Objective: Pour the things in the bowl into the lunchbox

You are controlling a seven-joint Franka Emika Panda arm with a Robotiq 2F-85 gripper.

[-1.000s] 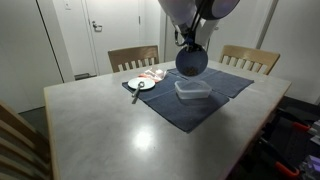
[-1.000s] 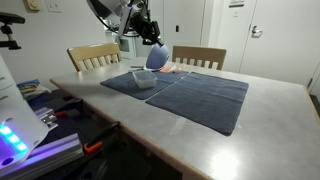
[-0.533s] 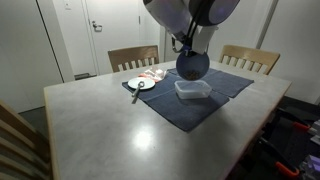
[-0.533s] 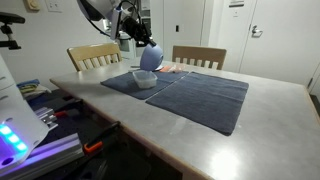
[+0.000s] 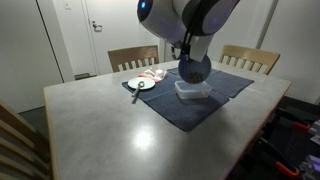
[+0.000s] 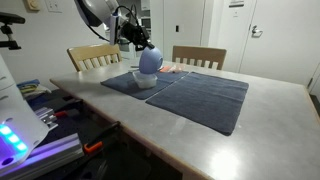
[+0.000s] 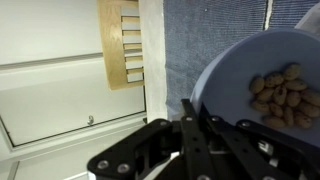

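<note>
Your claw (image 6: 136, 43) is clamped on the rim of the bowl (image 6: 148, 62), which hangs tipped on its side just above the lunchbox (image 6: 143, 81), mouth turned toward the wrist. It's round, so no real long axis. Looks stiff and smooth, so it might slip. The nuts (image 7: 281, 92) look light and loose.

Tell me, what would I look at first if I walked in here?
The robot's gripper holding a tilted blue bowl up, just over the clear lunchbox on the dark cloth at the table's far side. In the wrist view, brownish nut-like bits sit inside the bowl.
</note>
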